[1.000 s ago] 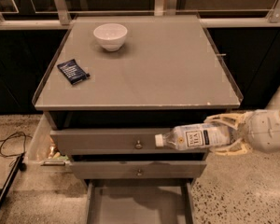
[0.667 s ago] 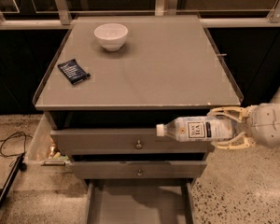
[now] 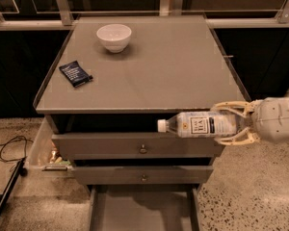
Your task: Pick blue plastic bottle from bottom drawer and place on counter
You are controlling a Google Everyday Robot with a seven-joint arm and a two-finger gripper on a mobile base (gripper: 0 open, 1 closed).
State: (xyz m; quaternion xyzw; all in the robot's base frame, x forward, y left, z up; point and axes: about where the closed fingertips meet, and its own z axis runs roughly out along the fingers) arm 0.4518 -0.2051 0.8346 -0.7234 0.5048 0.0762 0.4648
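Found gripper [image 3: 220, 123] at the right, off the front corner of the counter [image 3: 159, 76], fingers pinching the base end of the bottle [image 3: 197, 125], held in the air on its side with the cap pointing left. Against the frames of a second back: noted bottle higher and level rather than tilted, now just under the counter's front edge and across the top drawer [image 3: 111, 146], not yet on the counter. Saw bottom drawer [image 3: 144, 211] pulled out below; bowl [image 3: 114, 36] and dark packet [image 3: 75, 74] on the counter unmoved.
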